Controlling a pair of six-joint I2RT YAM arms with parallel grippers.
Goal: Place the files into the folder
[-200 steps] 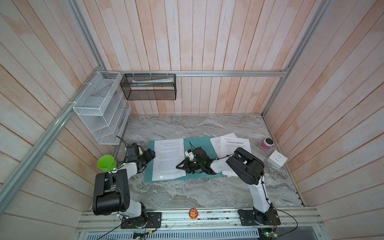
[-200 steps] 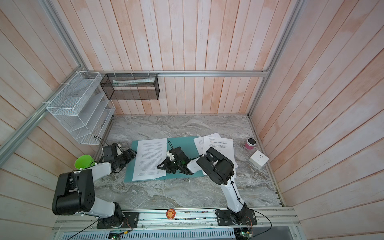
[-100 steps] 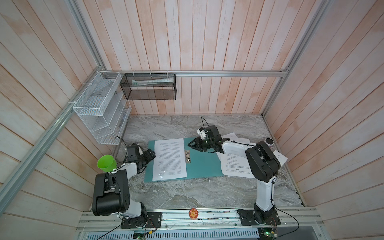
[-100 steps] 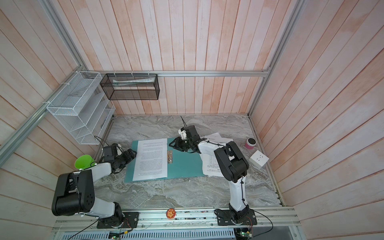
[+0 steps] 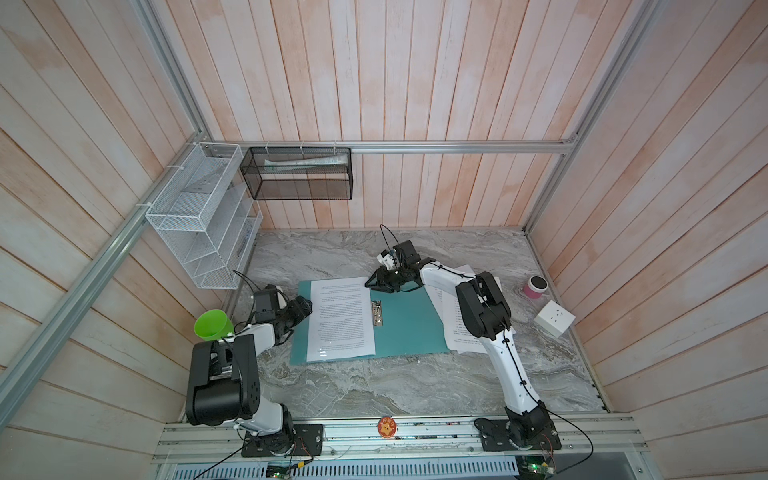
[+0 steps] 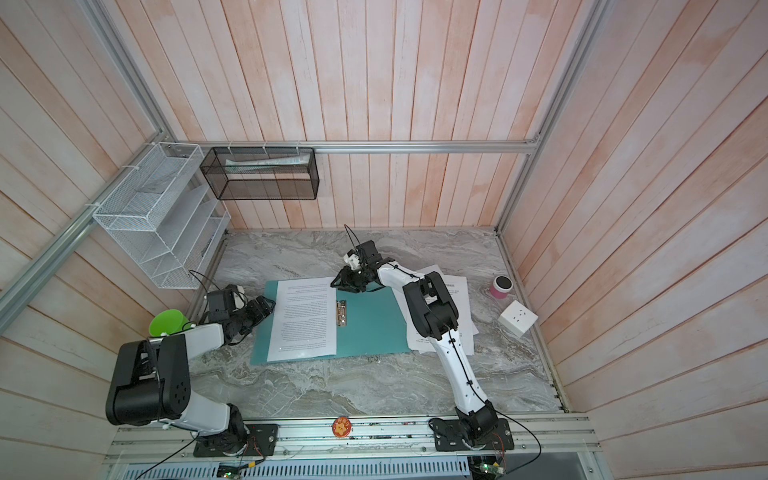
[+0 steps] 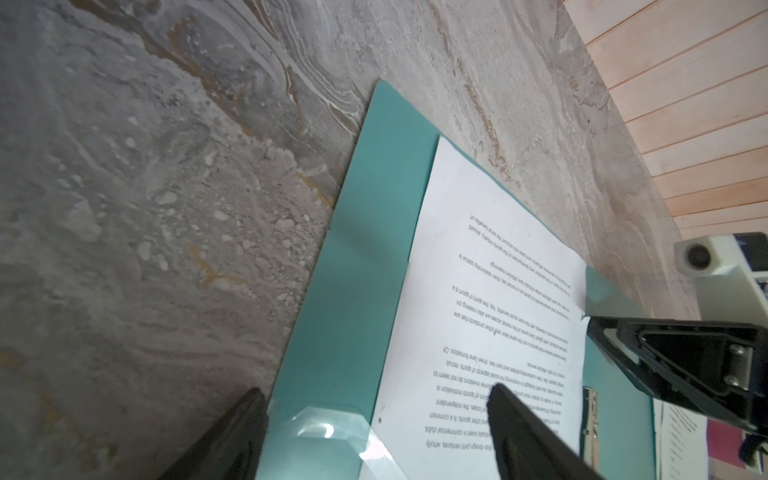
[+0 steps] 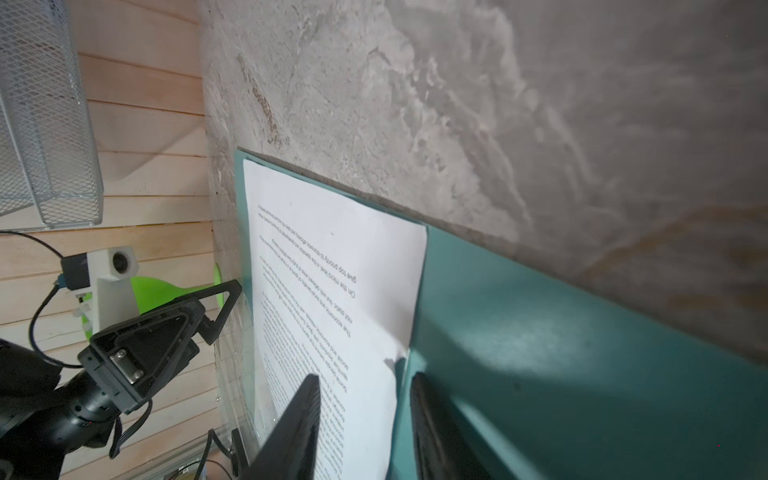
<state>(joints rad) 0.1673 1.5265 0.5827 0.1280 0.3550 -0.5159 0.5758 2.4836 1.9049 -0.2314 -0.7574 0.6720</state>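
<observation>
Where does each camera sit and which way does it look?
Top views: high up, looking down on the table, folder, left arm and right arm.
Left wrist: behind the left gripper, facing the sheet; shows its fingers, the right gripper.
Right wrist: behind the right gripper, facing that sheet; shows its fingers, the left gripper.
Shared: both wrist views see the sheet.

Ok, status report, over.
Left gripper, jaws open, at folder edge. Right gripper, jaws open, over one sheet lying inside. More files outside, right. Nothing blocking.

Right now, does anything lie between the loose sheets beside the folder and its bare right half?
Nothing lies between them: the loose sheets reach the teal folder at its right edge, and that half is bare. Only the right arm's elbow hangs over the pile.
</observation>
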